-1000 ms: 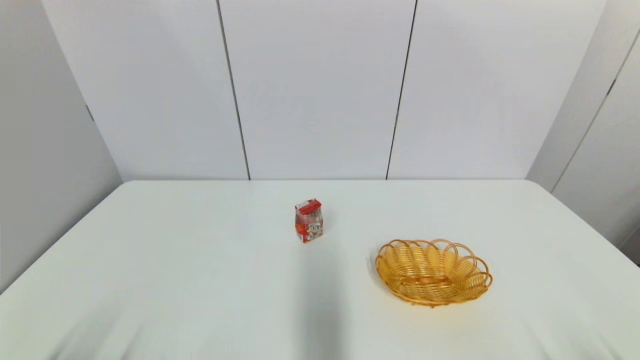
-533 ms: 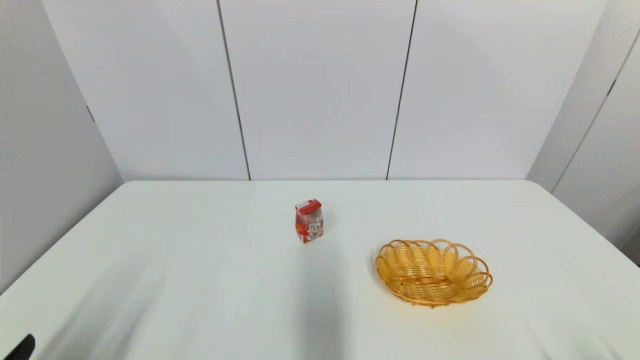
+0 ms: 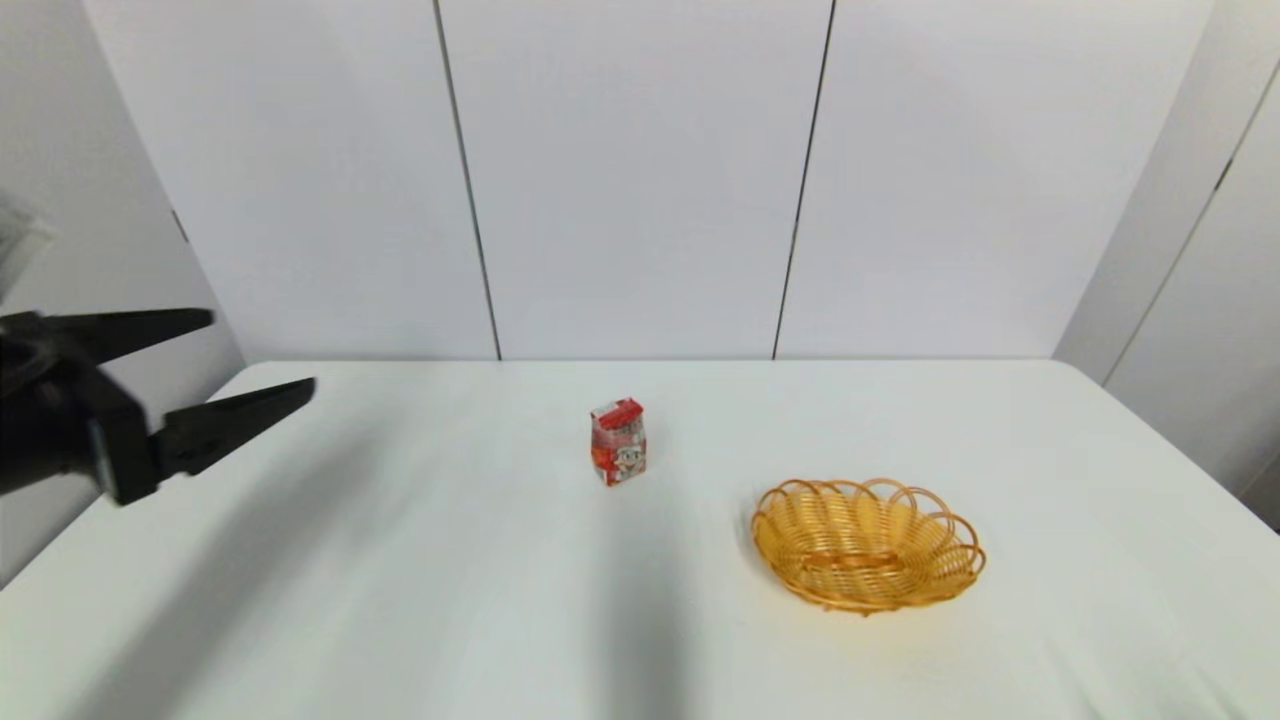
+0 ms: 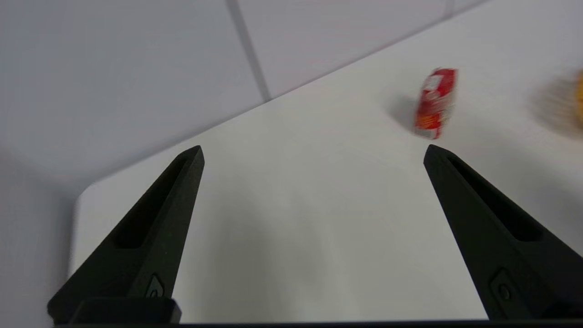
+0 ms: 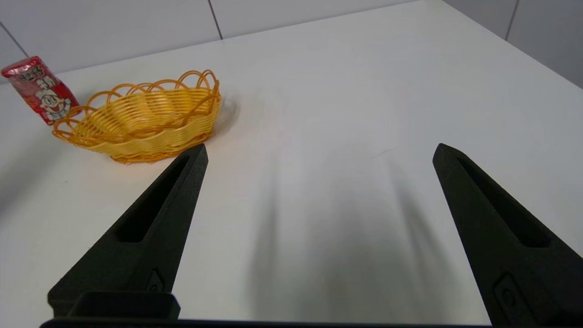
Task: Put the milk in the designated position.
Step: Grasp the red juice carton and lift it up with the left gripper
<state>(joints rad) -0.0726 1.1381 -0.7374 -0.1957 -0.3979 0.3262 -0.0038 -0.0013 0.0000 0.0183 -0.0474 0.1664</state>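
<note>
Head view | milk: boxy carton, upright on table, left of woven oval basket | left gripper: fingers apart, well left of milk | right gripper: out of view

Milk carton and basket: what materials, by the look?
Milk: likely glossy printed foil or coated paperboard; its red top catches light and looks crinkled in the right wrist view. Basket: orange-yellow woven strands with open loops at the rim, probably plastic wicker, though rattan can't be ruled out.

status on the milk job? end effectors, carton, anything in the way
Left end effector open, above table's left edge, empty. Right end effector open, off head view. Milk upright on table, left of basket. Nothing in the way.
</note>
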